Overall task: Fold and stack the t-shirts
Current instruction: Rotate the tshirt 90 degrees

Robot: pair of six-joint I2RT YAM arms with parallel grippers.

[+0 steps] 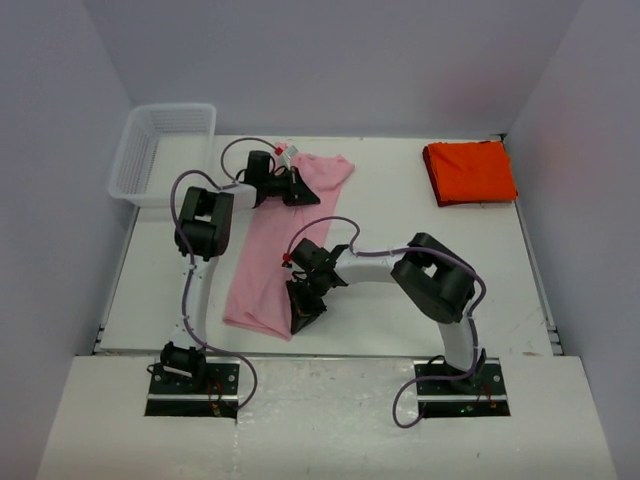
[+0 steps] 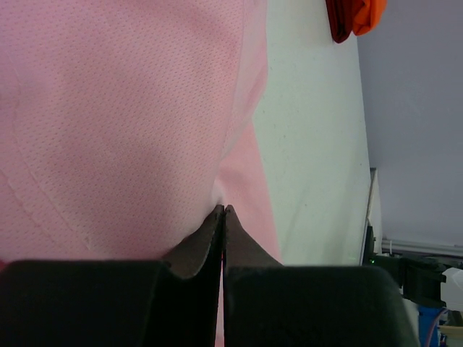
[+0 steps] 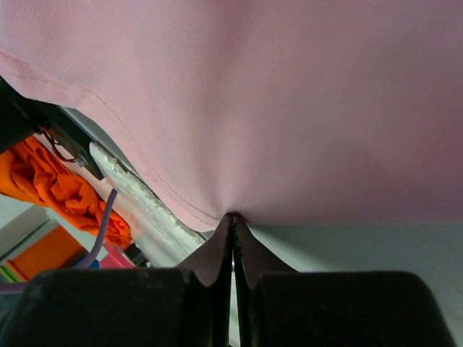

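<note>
The light pink cloth t-shirt (image 1: 262, 265) is clamped at its far end by the left gripper (image 2: 224, 211) and at its near hem by the right gripper (image 3: 233, 217), seemingly for folding end-to-end.

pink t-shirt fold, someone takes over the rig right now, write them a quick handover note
Left gripper: shut, pinching the far end of the pink t-shirt.
Right gripper: shut, pinching the hem at its near end.
Pink t-shirt: lies as a long narrow strip down the middle of the table, far end to near edge.
Orange-red t-shirt: folded, at the far right corner.
White basket: far left corner, not involved.
Done: orange-red one folded; pink one looks narrowed lengthwise.
Left: probably fold the pink strip end to end, then stack it with the orange-red one.
</note>
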